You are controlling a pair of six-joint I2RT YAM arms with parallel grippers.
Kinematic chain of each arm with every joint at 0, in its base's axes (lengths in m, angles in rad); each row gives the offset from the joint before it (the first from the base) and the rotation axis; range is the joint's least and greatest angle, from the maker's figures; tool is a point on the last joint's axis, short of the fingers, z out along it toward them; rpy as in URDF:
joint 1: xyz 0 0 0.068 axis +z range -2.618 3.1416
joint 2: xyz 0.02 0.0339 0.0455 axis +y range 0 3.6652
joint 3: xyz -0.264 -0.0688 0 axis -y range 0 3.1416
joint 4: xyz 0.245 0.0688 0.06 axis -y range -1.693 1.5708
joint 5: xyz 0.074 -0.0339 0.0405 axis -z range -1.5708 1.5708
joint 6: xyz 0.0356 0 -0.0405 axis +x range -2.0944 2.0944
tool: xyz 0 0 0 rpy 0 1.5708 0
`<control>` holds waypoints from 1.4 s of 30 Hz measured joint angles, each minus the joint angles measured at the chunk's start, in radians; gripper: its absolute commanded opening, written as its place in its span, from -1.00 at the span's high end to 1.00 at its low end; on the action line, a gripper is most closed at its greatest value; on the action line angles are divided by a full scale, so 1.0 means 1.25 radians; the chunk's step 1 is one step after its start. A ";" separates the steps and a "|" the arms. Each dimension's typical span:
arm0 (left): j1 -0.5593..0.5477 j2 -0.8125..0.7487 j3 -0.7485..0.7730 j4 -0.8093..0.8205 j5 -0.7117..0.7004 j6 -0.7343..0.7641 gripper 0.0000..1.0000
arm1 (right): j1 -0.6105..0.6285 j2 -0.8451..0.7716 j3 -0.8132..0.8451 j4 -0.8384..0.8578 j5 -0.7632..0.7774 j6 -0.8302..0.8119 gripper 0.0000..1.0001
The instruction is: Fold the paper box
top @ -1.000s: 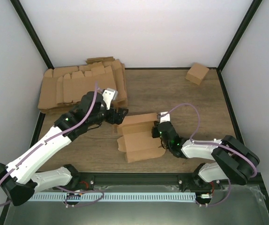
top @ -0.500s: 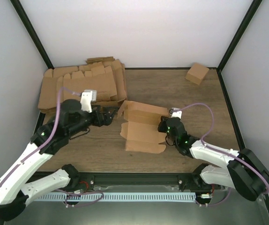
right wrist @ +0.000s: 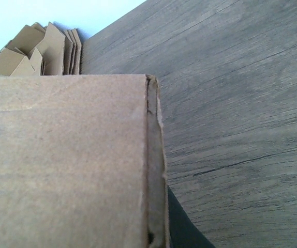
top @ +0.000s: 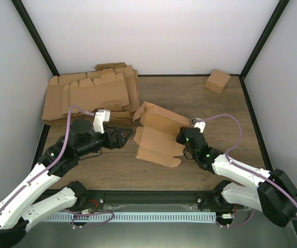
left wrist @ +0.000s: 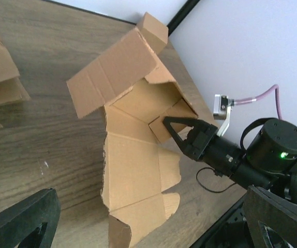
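Since only the right pincer (top: 183,138) is clenched on the paper box (top: 158,135), mid-tabletop (top: 190,98), while the left pincer (top: 127,135) gapes released just beside it, the overhead view suggests the half-raised blank could pivot or sag. From the left wrist, its flaps splay unevenly, and a careless push may crease them wrongly. From the right wrist, cardboard fills the frame, so slippage could go unnoticed.

A thick pile of flat brown cardboard blanks (top: 91,95) lies fanned out at the upper left of the wooden table (top: 190,103), by the back wall. A small cube-like brown carton (top: 217,81) sits askew at the upper right, well apart from the pile.
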 measured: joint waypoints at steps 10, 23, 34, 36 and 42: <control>0.000 -0.006 -0.065 0.051 0.059 -0.021 -1.00 | 0.000 -0.001 0.000 0.000 -0.013 0.003 0.99; -0.002 -0.036 -0.172 0.184 0.138 -0.081 -1.00 | 0.000 -0.001 0.000 0.000 -0.013 0.013 0.99; -0.010 -0.049 -0.216 0.247 0.151 -0.140 -1.00 | 0.000 -0.001 0.000 0.002 -0.020 0.037 0.99; -0.011 -0.056 -0.220 0.250 0.151 -0.143 -1.00 | 0.000 -0.001 0.000 0.002 -0.020 0.041 0.99; -0.012 -0.074 -0.251 0.270 0.152 -0.148 -1.00 | 0.000 -0.001 0.000 0.001 -0.023 0.046 0.99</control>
